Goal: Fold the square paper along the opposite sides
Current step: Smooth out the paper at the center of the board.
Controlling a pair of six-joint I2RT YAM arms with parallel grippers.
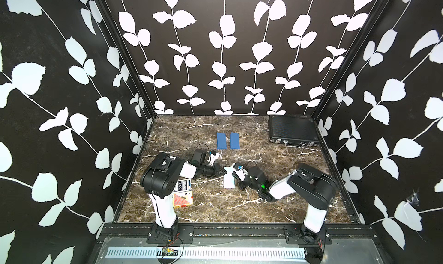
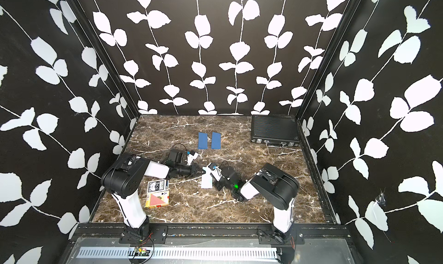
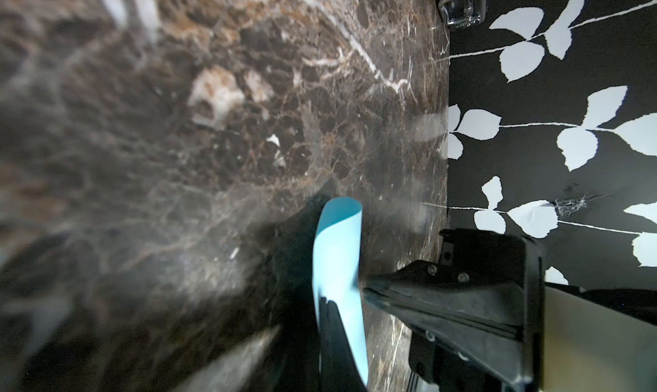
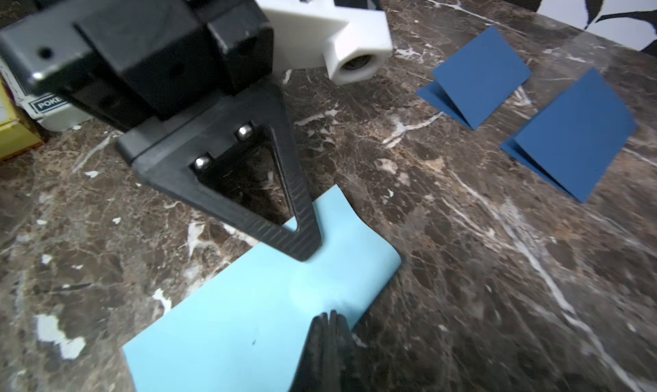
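Left end effector (image 4: pixel 306 253): clenched, its black triangular fingers closed together and the tip bearing down on the light-blue paper (image 4: pixel 249 315); whether any sheet is being pinched between the jaws cannot be told. Right end effector (image 4: pixel 330 321): likewise clenched, its tip touching the same paper at the edge, near the left tip. The paper is lying mid-table on the brown marble-patterned table (image 1: pixel 215 210) between the two arms. It is showing as a narrow rectangle in both top views, and its end by the left tip is curling up off the surface. Toward the back wall, a first dark-blue sheet (image 1: pixel 221 140) and a second dark-blue sheet (image 1: pixel 235 140) are sitting side by side without touching, each folded in half and gaping slightly. On the left arm's side, a white card box (image 1: pixel 183 185) is showing lettering that reads roughly "BCG". In the right wrist view "POKE" is showing on its side, the rest being cut off by the left arm's black body. The left arm is overlapping this box's edge in a top view. Touching it on the near side, a red-patterned card box (image 1: pixel 182 200) with yellow sides is carrying an "A" and spade mark. A black ribbed case (image 1: pixel 292 130) with metal latches and a handle is lying flat in the far right corner. Black walls (image 1: pixel 223 47) with a white leaf print are enclosing the table.
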